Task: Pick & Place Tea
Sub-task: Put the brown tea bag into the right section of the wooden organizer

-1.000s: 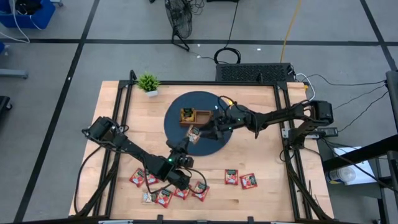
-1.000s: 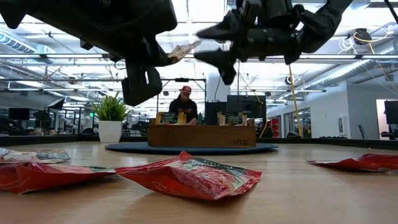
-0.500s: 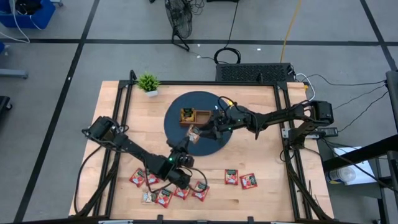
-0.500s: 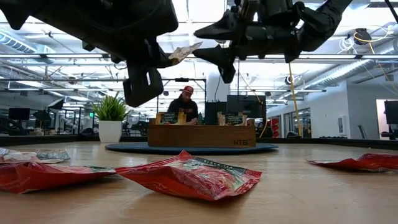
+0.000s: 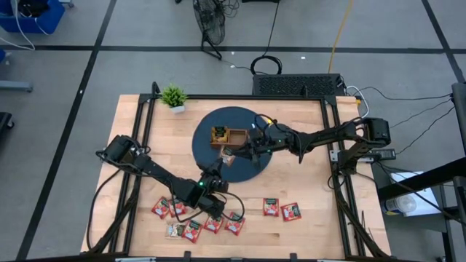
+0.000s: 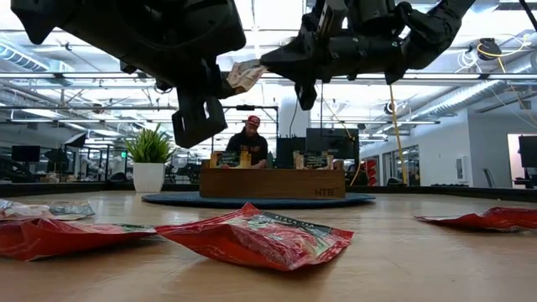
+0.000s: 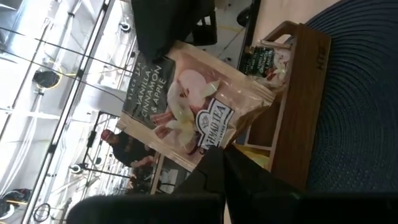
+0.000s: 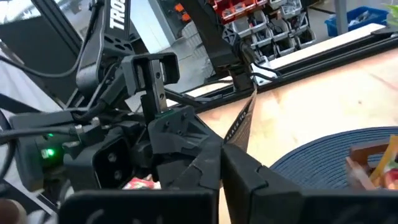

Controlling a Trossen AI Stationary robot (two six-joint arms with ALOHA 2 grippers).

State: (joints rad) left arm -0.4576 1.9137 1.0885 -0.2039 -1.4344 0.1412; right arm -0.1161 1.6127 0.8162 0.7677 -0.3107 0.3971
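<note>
Lettering first: held sachet (image 7: 186, 112) reads "VANILLA, CINNAMON & APPLE", with a badge that appears to say "AHMAD TEA"; smaller print above it too small to read. Wooden tray (image 6: 272, 181) carries a short burned-in mark, three letters, not surely legible. Arm housing in the right wrist view shows "TRO" in white.

Left gripper (image 5: 217, 167) raised above the near edge of the round dark mat (image 5: 256, 169), fingers pinched flat together on one edge of the sachet. Right gripper (image 5: 237, 152) reaches in from the right, fingers clamped on the opposite edge of the same sachet. Sachet hangs in the air between both claws, over the mat, just near of the tray, touching neither.

Tray sits on the mat's far part; its compartments already hold a few sachets, standing on edge.

Loose red sachets (image 5: 193, 229) lie clustered on the table's near edge under the left arm; two more red sachets (image 5: 281, 209) lie side by side to their right, well apart from the mat.

Small potted plant (image 5: 173, 97) at the far-left corner. Person in a red cap (image 6: 251, 144) seated beyond the table.
</note>
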